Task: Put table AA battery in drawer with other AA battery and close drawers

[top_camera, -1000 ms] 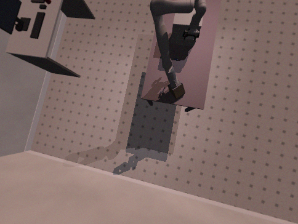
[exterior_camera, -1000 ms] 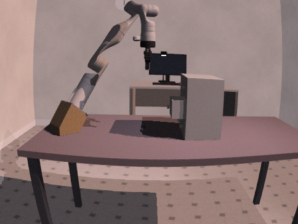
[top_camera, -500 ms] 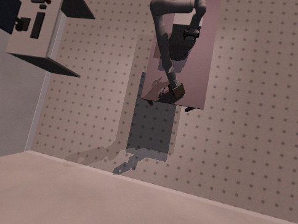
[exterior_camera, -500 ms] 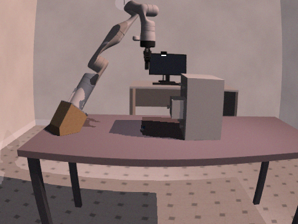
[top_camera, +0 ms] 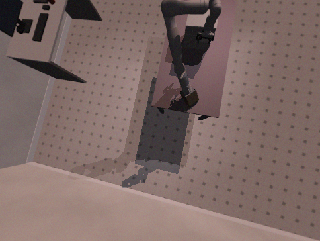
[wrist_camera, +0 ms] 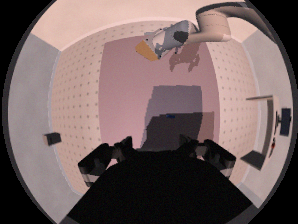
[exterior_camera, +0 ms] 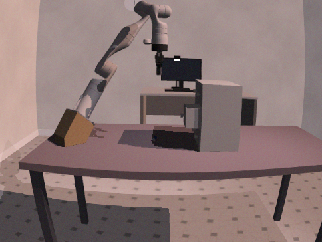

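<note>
- You can make out the AA battery only as a small bluish thing on the table, in front of the chest, at the edge of its dark shadow
- You can't read its markings, nor tell which end is the positive one
- Your view into the protruding drawer is blocked by its side wall in the exterior picture, so you can't see what lies in it; in the top picture you can't pick it out from the dark patch by the chest
- The chest's front faces the arm's side of the table, and the exterior camera gives you it only at a sharp slant
- The wrist picture loses its lower middle to the black gripper body, and you can't make out the chest there
- Only the exterior view shows you plainly that a drawer sticks out, and that the gripper hangs high over the table, well apart from the battery
- Only the wrist view shows you both fingers spread: the pincer is open, with nothing held; from the exterior they overlap
- The wrist view also shows you the battery's long axis best: it lies flat, pointing across the table's width, roughly parallel to the chest's front; the exterior view gives you it nearly end-on, as a small dot
</note>
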{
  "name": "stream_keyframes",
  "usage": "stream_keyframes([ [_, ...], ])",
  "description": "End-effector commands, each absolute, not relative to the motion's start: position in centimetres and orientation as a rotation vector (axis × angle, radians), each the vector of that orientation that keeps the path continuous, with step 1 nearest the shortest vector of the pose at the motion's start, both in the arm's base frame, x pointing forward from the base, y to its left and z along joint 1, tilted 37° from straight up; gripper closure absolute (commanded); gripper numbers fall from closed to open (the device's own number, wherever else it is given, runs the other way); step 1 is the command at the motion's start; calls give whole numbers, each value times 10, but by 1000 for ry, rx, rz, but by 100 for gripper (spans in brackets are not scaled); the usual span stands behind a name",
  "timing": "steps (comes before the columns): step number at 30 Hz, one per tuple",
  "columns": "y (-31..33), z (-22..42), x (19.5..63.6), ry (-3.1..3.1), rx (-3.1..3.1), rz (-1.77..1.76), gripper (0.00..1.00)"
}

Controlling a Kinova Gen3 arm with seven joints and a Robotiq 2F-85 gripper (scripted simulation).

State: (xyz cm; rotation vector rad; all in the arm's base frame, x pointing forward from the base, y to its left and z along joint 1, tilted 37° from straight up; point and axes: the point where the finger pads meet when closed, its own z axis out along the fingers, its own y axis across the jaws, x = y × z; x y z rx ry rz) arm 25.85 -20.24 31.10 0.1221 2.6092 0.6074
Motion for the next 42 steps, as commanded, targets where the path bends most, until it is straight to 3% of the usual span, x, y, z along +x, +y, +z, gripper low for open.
stream_keyframes([
  [1,-203,311,258,2609,123,606,0],
  [22,-201,300,239,2609,123,606,0],
  [35,-195,245,144,2609,123,606,0],
  [42,-193,235,127,2609,123,606,0],
])
